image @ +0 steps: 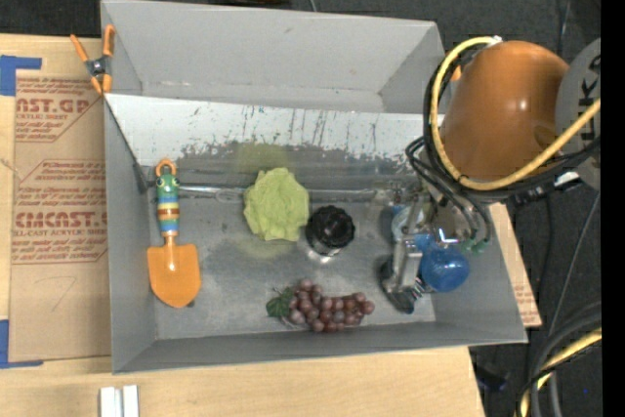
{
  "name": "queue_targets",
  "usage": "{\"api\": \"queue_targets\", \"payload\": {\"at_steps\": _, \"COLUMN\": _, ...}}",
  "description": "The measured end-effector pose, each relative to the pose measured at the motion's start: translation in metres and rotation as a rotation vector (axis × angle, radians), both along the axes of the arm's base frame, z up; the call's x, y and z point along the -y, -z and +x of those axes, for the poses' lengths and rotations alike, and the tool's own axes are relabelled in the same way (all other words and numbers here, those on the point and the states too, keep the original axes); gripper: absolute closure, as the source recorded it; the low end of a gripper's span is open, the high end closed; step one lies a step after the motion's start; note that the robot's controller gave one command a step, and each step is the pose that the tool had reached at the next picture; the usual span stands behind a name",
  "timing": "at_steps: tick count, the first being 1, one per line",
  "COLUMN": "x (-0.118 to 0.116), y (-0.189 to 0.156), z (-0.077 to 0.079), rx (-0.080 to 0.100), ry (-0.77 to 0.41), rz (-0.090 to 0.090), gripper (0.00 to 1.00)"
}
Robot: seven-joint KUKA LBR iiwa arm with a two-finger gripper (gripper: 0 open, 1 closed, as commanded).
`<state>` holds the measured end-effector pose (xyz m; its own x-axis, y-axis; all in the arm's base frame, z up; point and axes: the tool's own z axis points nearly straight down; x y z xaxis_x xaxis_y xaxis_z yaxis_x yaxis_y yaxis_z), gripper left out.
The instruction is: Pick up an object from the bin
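Note:
My gripper [400,296] is down low at the right end of the bin, close to the floor. A blue round thing [445,271], like a small ball, lies right against its right side; whether it is held is not visible. A bunch of purple plastic grapes [322,306] lies just left of the gripper along the front wall. A black round lid-like thing [330,231] sits to the gripper's upper left, apart from it.
A yellow-green crumpled lump [276,203] rests mid-bin beside the black round thing. An orange toy shovel [173,257] with a striped handle lies at the left end. The arm's orange cover hangs over the bin's right wall.

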<state>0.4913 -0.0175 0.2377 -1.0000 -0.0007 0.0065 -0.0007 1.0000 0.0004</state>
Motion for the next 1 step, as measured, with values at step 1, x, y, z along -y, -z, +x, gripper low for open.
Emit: {"api": "queue_targets", "payload": {"at_steps": 1, "x": 0.0001, "y": -0.0037, "z": 0.0016, "rx": 0.008, "ry": 0.000, "rz": 0.000, "gripper": 0.00}}
